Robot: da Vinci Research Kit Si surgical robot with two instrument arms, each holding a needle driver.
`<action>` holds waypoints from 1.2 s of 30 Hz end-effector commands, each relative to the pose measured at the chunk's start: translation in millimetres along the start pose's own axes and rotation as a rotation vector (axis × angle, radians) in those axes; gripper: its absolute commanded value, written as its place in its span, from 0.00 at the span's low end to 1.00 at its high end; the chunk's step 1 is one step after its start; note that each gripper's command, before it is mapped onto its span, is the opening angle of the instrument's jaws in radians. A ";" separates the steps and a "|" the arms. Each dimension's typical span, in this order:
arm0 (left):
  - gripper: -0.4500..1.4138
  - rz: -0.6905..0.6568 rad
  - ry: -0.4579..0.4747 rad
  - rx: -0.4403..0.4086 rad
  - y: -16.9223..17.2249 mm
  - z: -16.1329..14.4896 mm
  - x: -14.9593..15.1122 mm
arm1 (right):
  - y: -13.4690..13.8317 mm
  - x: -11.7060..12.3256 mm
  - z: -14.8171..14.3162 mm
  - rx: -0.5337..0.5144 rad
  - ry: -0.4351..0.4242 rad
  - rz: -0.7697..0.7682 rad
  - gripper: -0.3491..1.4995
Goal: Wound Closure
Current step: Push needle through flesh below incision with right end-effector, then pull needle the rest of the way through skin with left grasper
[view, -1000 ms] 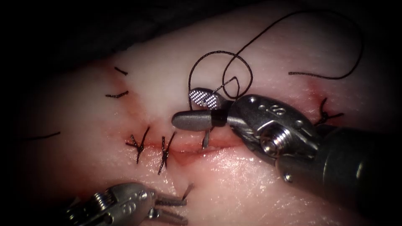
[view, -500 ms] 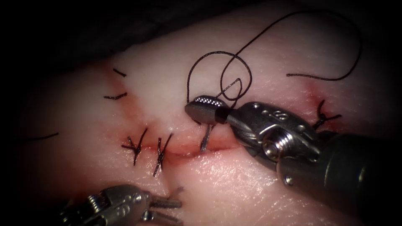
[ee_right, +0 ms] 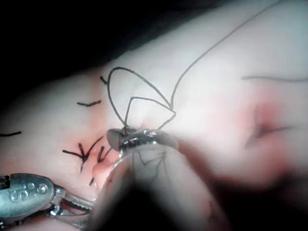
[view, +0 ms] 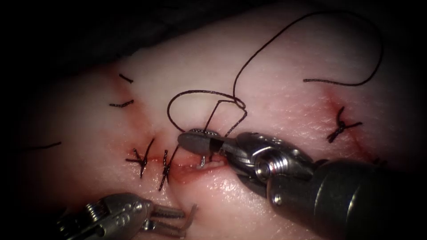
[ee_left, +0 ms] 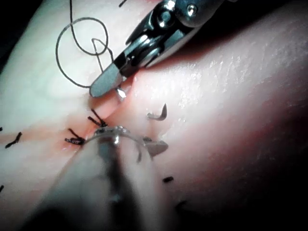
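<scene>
A curved needle [view: 203, 161] sits at the centre of the endoscope frame, its body clamped in the closed jaws of the right tool [view: 198, 141], its lower part going down into the cut [view: 195, 166] in the tissue [view: 275, 93]. Dark thread [view: 242, 75] loops above the jaws and trails to the upper right. Two finished stitches [view: 153, 162] cross the cut at left. The left tool [view: 180, 220] hovers at lower left, jaws slightly parted, holding nothing.
</scene>
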 end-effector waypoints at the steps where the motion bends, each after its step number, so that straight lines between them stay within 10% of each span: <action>1: 0.24 0.013 -0.002 0.002 -0.6 0.1 0.5 | -0.7 1.5 0.6 0.019 0.006 -0.003 0.11; 3: 0.31 0.031 0.020 0.006 -0.6 0.0 0.3 | -0.7 2.3 0.1 0.072 0.049 -0.044 0.65; 9: 0.43 0.127 0.142 0.002 -0.3 -0.2 0.3 | 0.0 5.4 -2.0 0.083 0.070 -0.329 0.90; 20: 0.40 0.316 0.412 -0.083 -2.3 -0.7 1.6 | 4.8 6.7 -6.6 0.082 -0.045 -0.394 0.92; 36: 0.42 0.331 0.544 -0.065 -5.0 0.2 5.5 | 8.8 5.4 -11.1 0.052 -0.172 -0.451 0.90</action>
